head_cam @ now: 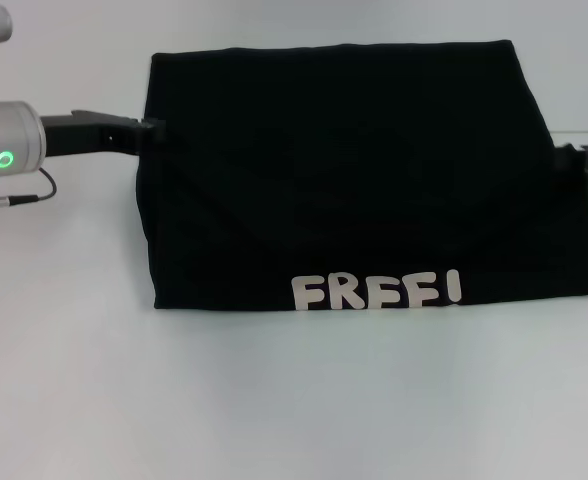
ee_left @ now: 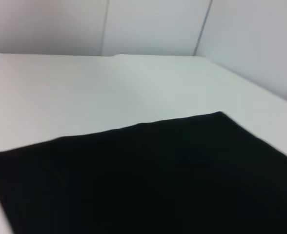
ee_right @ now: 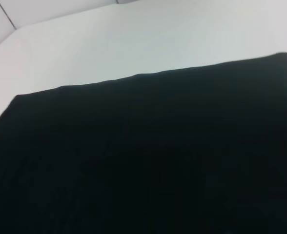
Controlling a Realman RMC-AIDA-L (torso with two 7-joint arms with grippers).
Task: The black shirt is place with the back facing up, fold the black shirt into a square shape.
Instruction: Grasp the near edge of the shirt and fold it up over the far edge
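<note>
The black shirt (head_cam: 374,170) is still being folded, its sides held up by my grippers, over the middle of the table, with white "FREE!" lettering (head_cam: 377,291) along its near fold. My left gripper (head_cam: 150,130) reaches in from the left and is shut on the cloth at the shirt's left edge. At the right edge, my right gripper (head_cam: 572,156) is shut on the cloth too, with only its black tip showing. Both wrist views are filled by the black shirt (ee_left: 158,180) (ee_right: 148,156), whose straight far edge lies on the table.
White table (head_cam: 274,400) spreads around the shirt on all sides. The left arm's silver wrist with a green light (head_cam: 6,158) hangs over the table's left part. Pale walls (ee_left: 148,24) rise behind the table's far edge.
</note>
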